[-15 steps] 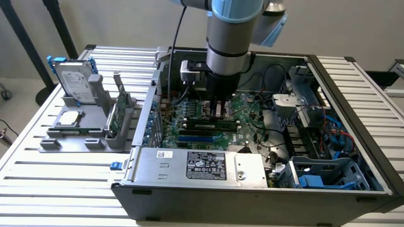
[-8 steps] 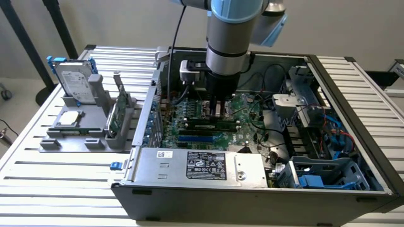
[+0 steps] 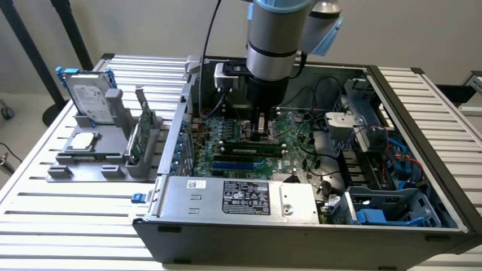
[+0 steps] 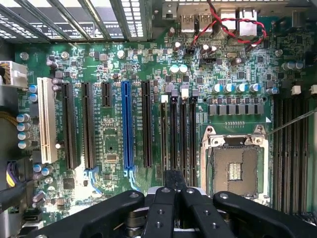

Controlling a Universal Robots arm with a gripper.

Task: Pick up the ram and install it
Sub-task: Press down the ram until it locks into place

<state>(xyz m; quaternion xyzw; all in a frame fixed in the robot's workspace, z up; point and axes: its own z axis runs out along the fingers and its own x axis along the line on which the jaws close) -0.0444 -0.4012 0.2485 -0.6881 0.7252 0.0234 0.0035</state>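
The gripper's (image 3: pixel 263 127) tips are in view, shut and holding nothing.

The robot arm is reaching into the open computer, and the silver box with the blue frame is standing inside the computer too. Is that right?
Not quite. The silver hard drive in its blue frame stands outside the computer case, in the grey holder on the exterior view's left. The exterior view shows this. The robot arm does reach into the open case.
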